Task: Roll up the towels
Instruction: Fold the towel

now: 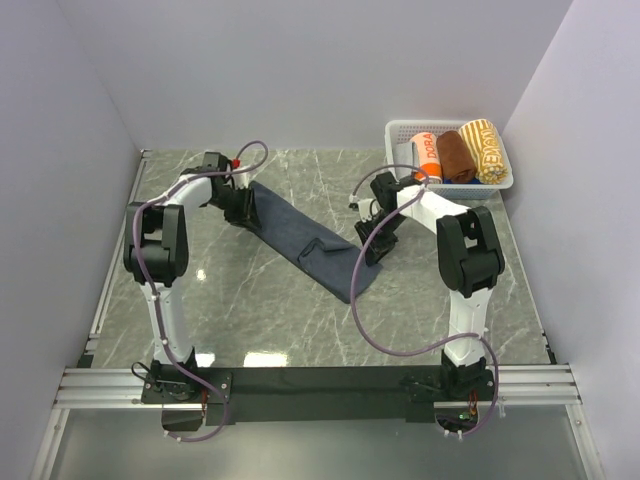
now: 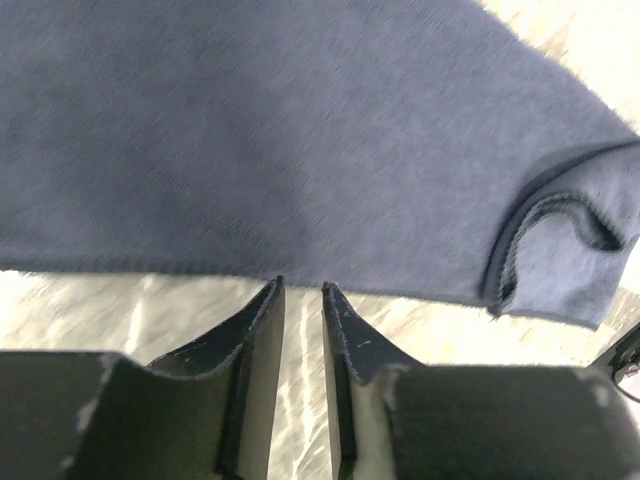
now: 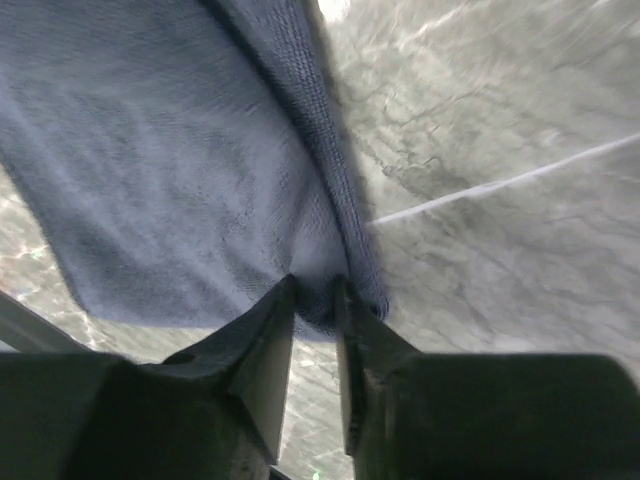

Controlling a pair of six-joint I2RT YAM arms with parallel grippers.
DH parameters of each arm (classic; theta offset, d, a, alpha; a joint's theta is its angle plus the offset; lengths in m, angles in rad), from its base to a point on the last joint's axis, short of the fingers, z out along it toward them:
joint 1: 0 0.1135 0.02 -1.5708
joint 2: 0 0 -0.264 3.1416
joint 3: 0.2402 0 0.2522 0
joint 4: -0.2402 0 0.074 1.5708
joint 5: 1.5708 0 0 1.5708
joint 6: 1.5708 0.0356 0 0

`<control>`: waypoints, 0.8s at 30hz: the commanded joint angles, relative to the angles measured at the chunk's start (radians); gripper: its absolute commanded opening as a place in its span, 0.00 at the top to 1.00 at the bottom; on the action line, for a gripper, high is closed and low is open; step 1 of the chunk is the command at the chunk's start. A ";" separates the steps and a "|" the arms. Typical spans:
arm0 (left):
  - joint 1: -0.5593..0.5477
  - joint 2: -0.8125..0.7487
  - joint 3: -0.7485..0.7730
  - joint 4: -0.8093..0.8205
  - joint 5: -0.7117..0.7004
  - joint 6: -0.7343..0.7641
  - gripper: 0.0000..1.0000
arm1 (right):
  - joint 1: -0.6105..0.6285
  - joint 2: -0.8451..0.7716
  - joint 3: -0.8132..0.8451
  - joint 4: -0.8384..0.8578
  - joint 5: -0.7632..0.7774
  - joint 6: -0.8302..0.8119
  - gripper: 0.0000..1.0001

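Note:
The navy-blue towel (image 1: pixel 300 240) lies flat as a long diagonal strip on the marble table. My left gripper (image 1: pixel 240 208) is at its far-left end. In the left wrist view the jaws stand a narrow gap apart, and the gripper (image 2: pixel 300 287) has its tips just at the towel's (image 2: pixel 300 140) straight hem, with bare marble between them. One corner is folded over at the right (image 2: pixel 565 250). My right gripper (image 1: pixel 372 245) is at the towel's right edge. In the right wrist view the gripper (image 3: pixel 315 290) is closing on a puckered fold of the towel (image 3: pixel 170 180).
A white lattice basket (image 1: pixel 400 135) at the back right holds several rolled towels: orange-and-white (image 1: pixel 428 155), brown (image 1: pixel 456 155) and yellow patterned (image 1: pixel 486 148). Purple cables loop from both arms over the table. White walls close in the table on three sides.

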 commanded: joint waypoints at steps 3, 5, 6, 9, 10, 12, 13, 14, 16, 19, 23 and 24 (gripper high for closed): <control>-0.021 0.069 0.083 0.026 -0.007 -0.027 0.76 | 0.029 -0.026 -0.081 0.037 -0.043 -0.007 0.74; -0.021 0.090 0.104 0.017 -0.031 -0.023 0.76 | 0.044 -0.037 -0.123 0.048 -0.069 0.010 0.75; -0.021 0.115 0.115 0.012 -0.036 -0.018 0.77 | 0.058 -0.046 -0.136 0.052 -0.089 0.016 0.76; -0.021 0.165 0.190 -0.012 -0.045 -0.006 0.78 | 0.126 -0.068 -0.193 0.083 -0.115 0.047 0.76; -0.021 0.176 0.205 -0.016 -0.050 0.005 0.78 | 0.168 -0.074 -0.212 0.097 -0.127 0.058 0.76; -0.021 0.214 0.239 -0.029 -0.053 0.017 0.78 | 0.216 -0.088 -0.218 0.104 -0.170 0.082 0.75; -0.021 0.230 0.279 -0.039 -0.050 0.034 0.78 | 0.248 -0.094 -0.215 0.103 -0.229 0.082 0.72; -0.021 0.245 0.304 -0.049 -0.029 0.043 0.78 | 0.300 -0.106 -0.204 0.097 -0.267 0.081 0.69; -0.020 0.280 0.365 -0.075 0.010 0.083 0.75 | 0.345 -0.123 -0.183 0.101 -0.351 0.108 0.62; -0.009 0.227 0.353 -0.042 0.093 0.088 0.70 | 0.330 -0.160 -0.152 0.115 -0.338 0.141 0.57; 0.012 -0.015 0.168 0.102 0.169 0.062 0.61 | 0.223 -0.230 -0.095 0.155 -0.241 0.197 0.53; 0.018 -0.049 0.111 0.113 0.188 0.024 0.60 | 0.198 -0.238 -0.082 0.166 -0.217 0.205 0.53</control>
